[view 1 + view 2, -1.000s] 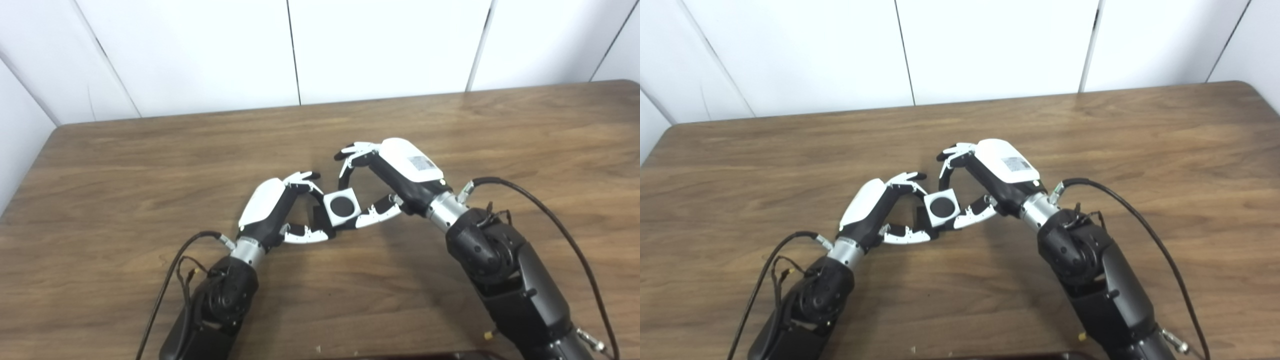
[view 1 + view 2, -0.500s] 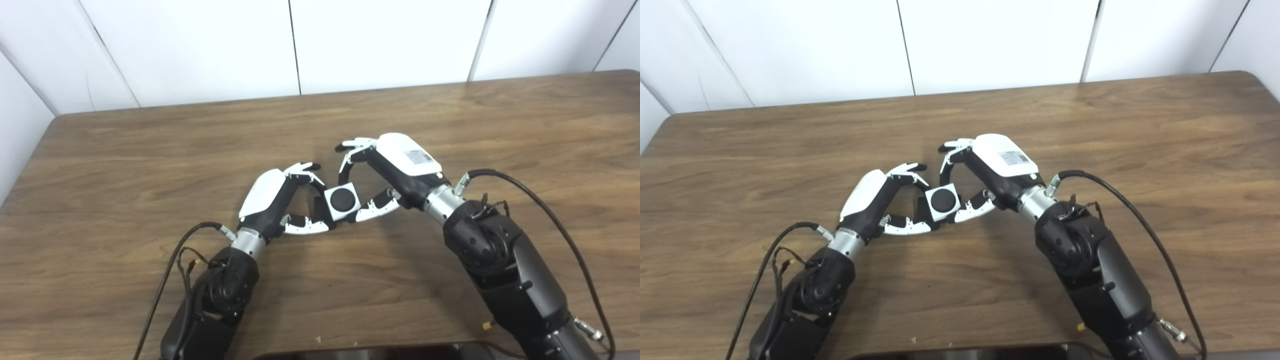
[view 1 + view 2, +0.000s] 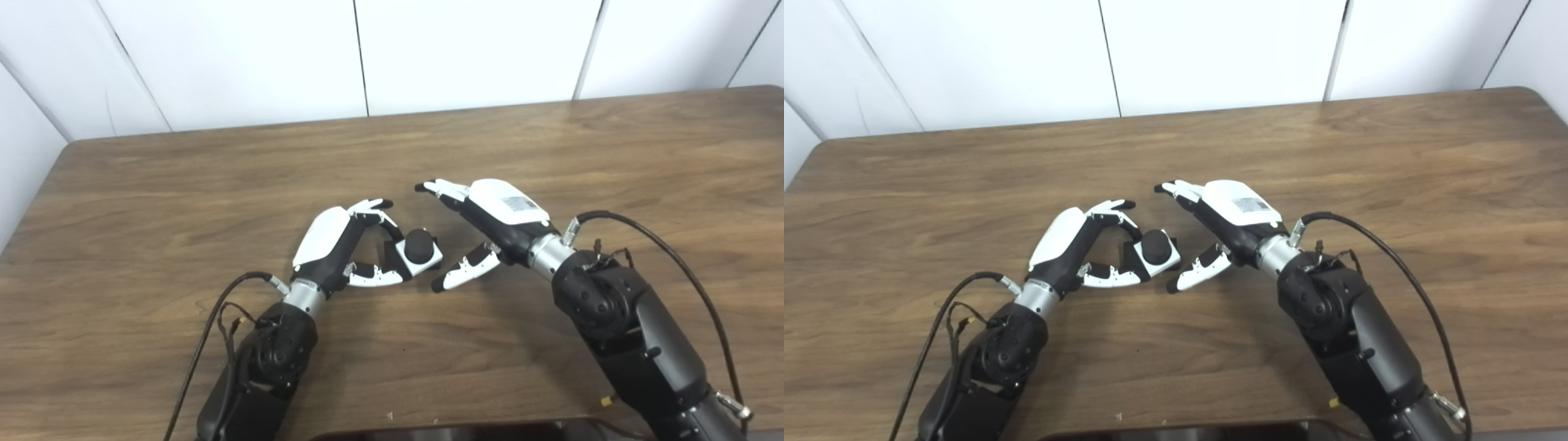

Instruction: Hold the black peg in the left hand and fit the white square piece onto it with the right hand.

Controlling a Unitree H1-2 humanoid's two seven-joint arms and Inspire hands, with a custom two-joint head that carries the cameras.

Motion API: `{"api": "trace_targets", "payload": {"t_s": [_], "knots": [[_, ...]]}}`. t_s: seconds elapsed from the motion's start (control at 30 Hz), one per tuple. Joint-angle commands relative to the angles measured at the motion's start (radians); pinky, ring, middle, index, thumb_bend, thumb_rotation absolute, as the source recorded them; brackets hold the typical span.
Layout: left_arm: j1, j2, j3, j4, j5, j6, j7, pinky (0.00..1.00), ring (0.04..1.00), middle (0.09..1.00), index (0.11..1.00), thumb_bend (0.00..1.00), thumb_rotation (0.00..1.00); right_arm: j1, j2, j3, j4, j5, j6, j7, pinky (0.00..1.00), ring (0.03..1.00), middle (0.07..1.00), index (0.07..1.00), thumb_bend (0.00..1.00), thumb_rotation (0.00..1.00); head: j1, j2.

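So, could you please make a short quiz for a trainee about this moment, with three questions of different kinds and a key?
1. True or false: the right hand is gripping the white square piece.
2. Multiple choice: the black peg is (A) lying alone on the table, (B) standing up through the white square piece, (C) in the right hand.
3. Fill in: the ____ hand has its fingers around the assembled pieces.

Key: 1 false, that hand is open and apart from the piece; 2 B; 3 left, meaning the left hand.
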Motion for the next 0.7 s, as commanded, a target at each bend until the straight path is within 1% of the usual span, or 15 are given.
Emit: {"api": "trace_targets", "payload": {"t_s": [0.0, 0.13, 0.2, 0.3, 0.4, 0.47, 0.63, 0.67], "knots": [[0.033, 0.017, -0.028, 0.047, 0.027, 0.065, -0.063, 0.87, 0.915, 0.876, 0.493, 0.52, 0.09, -0.033, -0.006, -0.012, -0.038, 0.005, -0.006, -0.014, 0.87, 0.935, 0.957, 0.929, 0.92, 0.34, 0.0, 0.001], [0.033, 0.015, -0.027, 0.048, 0.023, 0.067, -0.063, 0.87, 0.916, 0.876, 0.493, 0.52, 0.09, -0.025, -0.013, -0.03, -0.032, 0.025, -0.018, -0.035, 0.87, 0.933, 0.954, 0.926, 0.92, 0.34, 0.001, 0.0], [0.033, 0.015, -0.026, 0.049, 0.022, 0.068, -0.064, 0.88, 0.918, 0.877, 0.493, 0.52, 0.09, -0.018, -0.018, -0.044, -0.031, 0.035, -0.029, -0.054, 0.85, 0.92, 0.944, 0.916, 0.91, 0.34, 0.001, 0.0], [0.032, 0.015, -0.023, 0.052, 0.017, 0.064, -0.061, 0.87, 0.916, 0.876, 0.492, 0.52, 0.09, -0.008, -0.025, -0.064, -0.037, 0.041, -0.032, -0.078, 0.82, 0.914, 0.929, 0.895, 0.89, 0.32, -0.002, -0.002], [0.03, 0.016, -0.022, 0.058, 0.016, 0.058, -0.057, 0.88, 0.915, 0.875, 0.492, 0.52, 0.09, 0.002, -0.03, -0.084, -0.056, 0.04, -0.015, -0.088, 0.82, 0.918, 0.916, 0.872, 0.87, 0.26, -0.003, -0.005], [0.029, 0.017, -0.021, 0.06, 0.015, 0.058, -0.057, 0.88, 0.915, 0.874, 0.492, 0.52, 0.09, 0.01, -0.033, -0.102, -0.068, 0.042, -0.01, -0.098, 0.8, 0.914, 0.907, 0.855, 0.86, 0.24, -0.004, -0.006], [0.026, 0.019, -0.018, 0.062, 0.01, 0.055, -0.056, 0.87, 0.915, 0.873, 0.492, 0.52, 0.09, 0.026, -0.035, -0.144, -0.088, 0.053, -0.001, -0.118, 0.77, 0.907, 0.901, 0.839, 0.85, 0.2, -0.008, -0.008], [0.025, 0.02, -0.018, 0.063, 0.009, 0.053, -0.056, 0.87, 0.914, 0.873, 0.492, 0.52, 0.09, 0.031, -0.036, -0.157, -0.091, 0.058, 0.002, -0.122, 0.76, 0.906, 0.905, 0.843, 0.83, 0.2, -0.009, -0.008]]}}
